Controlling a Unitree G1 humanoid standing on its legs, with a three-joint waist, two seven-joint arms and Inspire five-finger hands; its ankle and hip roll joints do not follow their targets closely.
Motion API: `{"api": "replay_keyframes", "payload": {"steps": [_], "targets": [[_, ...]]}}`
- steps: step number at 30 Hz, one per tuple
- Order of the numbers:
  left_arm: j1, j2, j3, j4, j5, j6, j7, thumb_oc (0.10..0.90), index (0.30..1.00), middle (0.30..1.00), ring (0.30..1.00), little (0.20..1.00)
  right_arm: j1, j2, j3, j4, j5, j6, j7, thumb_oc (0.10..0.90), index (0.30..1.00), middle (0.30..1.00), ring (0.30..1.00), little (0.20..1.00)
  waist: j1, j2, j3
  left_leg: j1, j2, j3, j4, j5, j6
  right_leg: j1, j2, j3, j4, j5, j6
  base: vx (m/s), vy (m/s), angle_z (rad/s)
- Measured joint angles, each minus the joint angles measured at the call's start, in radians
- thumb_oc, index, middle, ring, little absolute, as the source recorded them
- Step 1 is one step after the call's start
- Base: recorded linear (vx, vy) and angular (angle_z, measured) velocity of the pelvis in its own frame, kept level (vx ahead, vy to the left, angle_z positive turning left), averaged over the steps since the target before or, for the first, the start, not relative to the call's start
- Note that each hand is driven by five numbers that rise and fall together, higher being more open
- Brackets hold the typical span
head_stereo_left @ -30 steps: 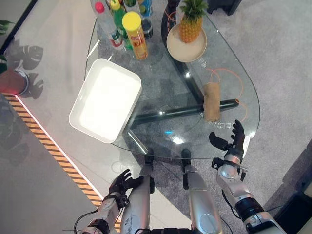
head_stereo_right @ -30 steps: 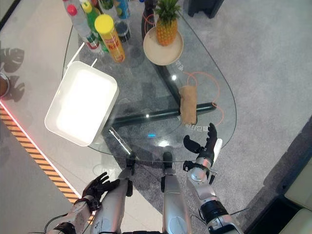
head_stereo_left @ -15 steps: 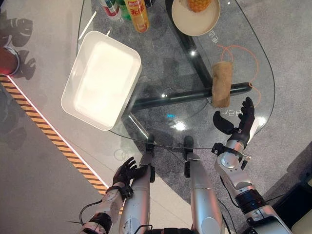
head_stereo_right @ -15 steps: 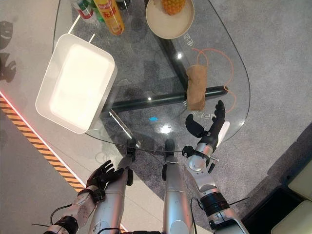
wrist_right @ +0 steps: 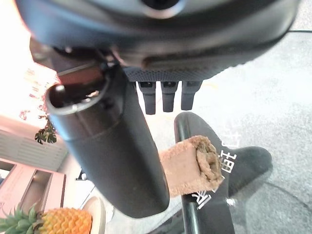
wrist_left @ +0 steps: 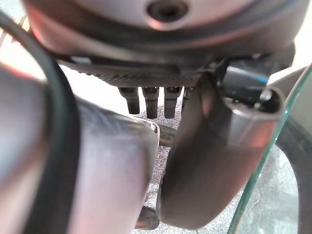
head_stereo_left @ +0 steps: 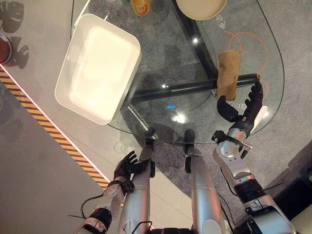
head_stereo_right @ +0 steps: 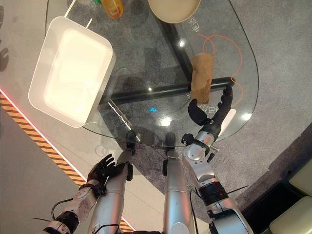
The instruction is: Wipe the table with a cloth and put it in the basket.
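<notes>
A rolled tan cloth (head_stereo_left: 228,74) lies on the glass table (head_stereo_left: 161,63) near its right edge. My right hand (head_stereo_left: 242,109) hovers open just in front of the cloth's near end, thumb spread to the left, fingers straight; it is not touching the cloth. In the right wrist view the cloth (wrist_right: 189,165) shows past the thumb (wrist_right: 105,146). The white rectangular basket (head_stereo_left: 97,66) rests on the table's left edge. My left hand (head_stereo_left: 127,165) hangs low beside the robot, below table level, with relaxed fingers.
A beige plate (head_stereo_left: 201,7) stands at the far edge of the table, beside a yellow can (head_stereo_left: 140,6). An orange ring (head_stereo_left: 247,45) shows on the glass around the cloth. A striped floor line (head_stereo_left: 53,131) runs along the left.
The camera has tipped down, so the whole scene slid up. My right hand has moved forward and now sits closer to the cloth's near end. The left hand stays low.
</notes>
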Motion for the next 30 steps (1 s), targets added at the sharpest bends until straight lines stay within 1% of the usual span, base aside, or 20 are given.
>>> {"api": "replay_keyframes", "payload": {"steps": [10,12,14,20,26,30], "targets": [[-0.024,0.001,-0.005,-0.013,-0.009,0.001,0.019,0.8,0.9,0.9,0.9,0.9,-0.069,-0.006,0.0,0.005,0.0,0.001,-0.017,0.8,0.9,0.9,0.9,0.9,0.002,0.0,0.0,-0.052,-0.001,-0.002,0.015,0.0,0.0,-0.052,0.0,0.0,0.016,0.0,0.0,0.0,0.0,0.0],[-0.03,0.001,-0.005,-0.022,-0.011,0.002,0.021,0.8,0.9,0.9,0.9,0.9,-0.087,-0.008,0.0,0.005,0.0,0.002,-0.017,0.8,0.9,0.9,0.9,0.9,0.008,0.0,0.0,-0.071,-0.002,-0.003,0.018,0.002,-0.002,-0.074,-0.001,0.001,0.026,0.0,0.0,0.02,0.003,0.0],[-0.037,0.001,-0.006,-0.028,-0.013,0.002,0.02,0.8,0.9,0.9,0.9,0.9,-0.101,-0.014,0.0,0.005,0.0,0.004,-0.017,0.8,0.9,0.9,0.9,0.9,0.023,0.0,0.0,-0.088,-0.001,-0.003,0.021,0.003,-0.004,-0.093,0.0,0.002,0.033,0.0,0.0,0.02,0.002,0.0],[-0.05,0.003,-0.005,-0.049,-0.02,0.007,0.025,0.8,0.9,0.9,0.9,0.9,-0.135,-0.031,0.001,0.005,0.0,0.043,-0.017,0.8,0.9,0.9,0.9,0.9,0.031,0.002,0.001,-0.129,-0.005,-0.006,0.034,0.004,-0.005,-0.133,-0.002,0.002,0.046,-0.001,-0.001,0.0,0.0,0.0],[-0.064,0.003,-0.005,-0.059,-0.02,0.013,0.048,0.8,0.9,0.9,0.9,0.9,-0.14,-0.043,0.001,0.006,0.0,0.064,-0.017,0.8,0.9,0.9,0.9,0.9,0.033,0.002,0.001,-0.156,-0.005,-0.007,0.035,0.006,-0.007,-0.162,-0.002,0.002,0.05,-0.001,-0.001,0.0,0.0,0.0],[-0.072,0.003,-0.009,-0.065,-0.035,0.014,0.058,0.8,0.9,0.9,0.9,0.9,-0.161,-0.044,0.007,0.066,0.0,0.095,-0.016,0.8,0.9,0.9,0.9,0.9,0.033,0.002,0.001,-0.173,-0.005,-0.007,0.035,0.008,-0.008,-0.178,-0.002,0.001,0.052,-0.001,-0.001,0.0,0.0,0.0]]}}
